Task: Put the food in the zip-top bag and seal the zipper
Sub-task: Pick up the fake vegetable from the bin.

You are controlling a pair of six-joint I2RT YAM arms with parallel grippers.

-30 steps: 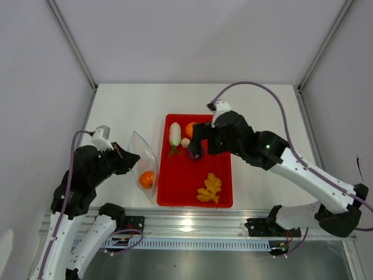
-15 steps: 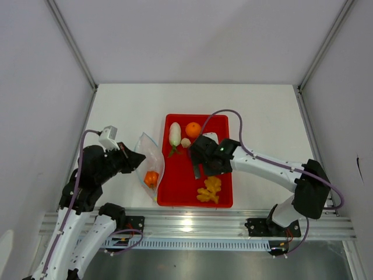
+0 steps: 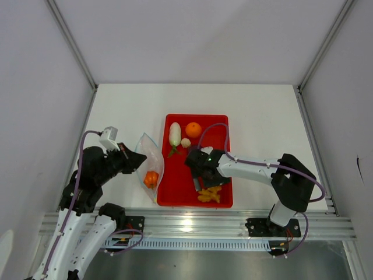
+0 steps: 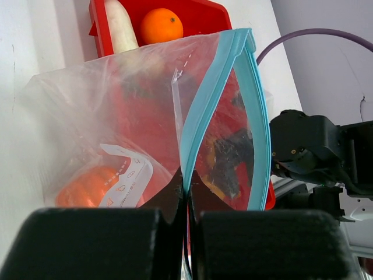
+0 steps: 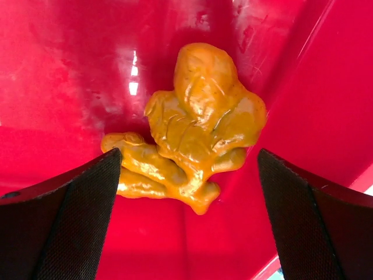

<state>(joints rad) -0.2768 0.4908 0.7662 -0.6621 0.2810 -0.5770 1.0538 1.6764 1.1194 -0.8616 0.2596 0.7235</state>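
Note:
My left gripper [image 3: 135, 161] is shut on the blue zipper strip [image 4: 201, 111] of the clear zip-top bag [image 3: 150, 163], holding its mouth open toward the tray. The orange pumpkin [image 3: 151, 178] lies inside the bag and shows through it in the left wrist view [image 4: 87, 186]. My right gripper [image 3: 202, 186] is open over the yellow ginger [image 3: 210, 193]; the ginger [image 5: 198, 125] lies between its fingers [image 5: 76, 210], untouched. The white radish [image 3: 175, 134], orange [image 3: 193, 129] and garlic [image 3: 185, 142] lie at the tray's far end. The purple onion is partly in sight.
The red tray [image 3: 224, 140] sits mid-table, its left wall next to the bag. The ginger lies in the tray's near right corner, close to its walls [image 5: 326, 87]. The right arm [image 3: 256, 169] reaches across the tray's right rim.
My right gripper has swung from the tray's middle down to the near end and now sits open over the ginger. The left gripper has shifted the bag slightly toward the tray.

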